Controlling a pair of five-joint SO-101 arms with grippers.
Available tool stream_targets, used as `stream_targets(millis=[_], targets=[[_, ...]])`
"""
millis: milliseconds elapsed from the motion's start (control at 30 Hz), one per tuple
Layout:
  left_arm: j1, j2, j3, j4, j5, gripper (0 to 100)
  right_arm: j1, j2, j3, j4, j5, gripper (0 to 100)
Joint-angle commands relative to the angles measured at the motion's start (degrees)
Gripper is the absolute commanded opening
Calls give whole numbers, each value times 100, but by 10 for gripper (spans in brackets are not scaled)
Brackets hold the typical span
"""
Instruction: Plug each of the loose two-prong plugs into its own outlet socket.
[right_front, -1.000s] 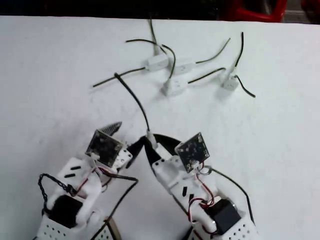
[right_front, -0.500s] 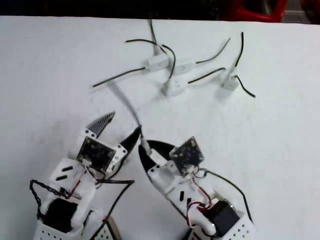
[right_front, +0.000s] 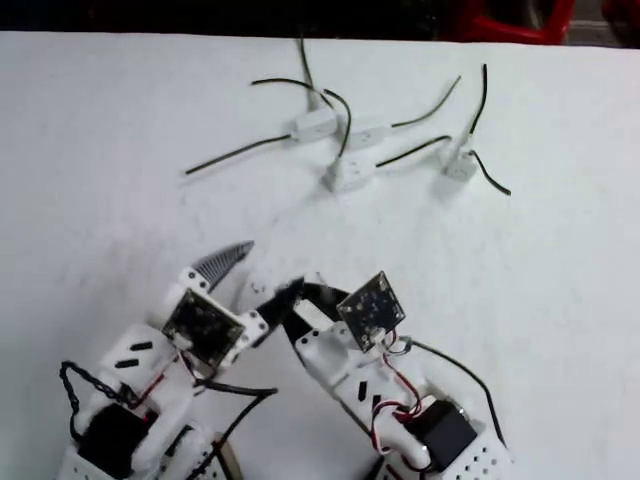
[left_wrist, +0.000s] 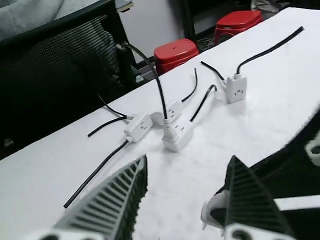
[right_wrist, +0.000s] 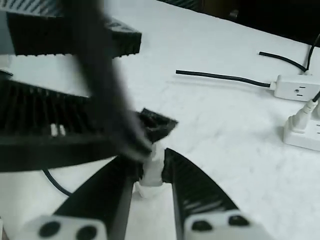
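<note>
Right arm has a loose plug in hand; the sockets wait across the table.

The right gripper (right_wrist: 153, 161) pinches the small white two-prong plug (right_wrist: 149, 176) between its black fingers, low over the arms' side of the white table (right_front: 520, 300). The plug's black cord (right_wrist: 100, 85) runs off past the left gripper (left_wrist: 187, 159), which sits just beside it with its ribbed fingers spread wide around nothing. The cluster of white plastic outlet sockets (right_front: 348, 172) lies well ahead of both arms, so the right arm likely carries the plug forward. Which way the prongs face cannot be told.
</note>
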Motion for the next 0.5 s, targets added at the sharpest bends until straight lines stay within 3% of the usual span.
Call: stream_targets(millis=[0, 100, 267, 467], targets=[[215, 31, -413, 149, -44, 253, -40, -66, -70, 13, 26, 17], [-295, 40, -440, 132, 0, 253, 57, -66, -70, 4, 26, 17], [-1262, 84, -404, 607, -35, 256, 848, -57, -105, -189, 9, 17], [-1490, 1525, -668, 888, -44, 298, 1736, -22, -53, -769, -53, 17]])
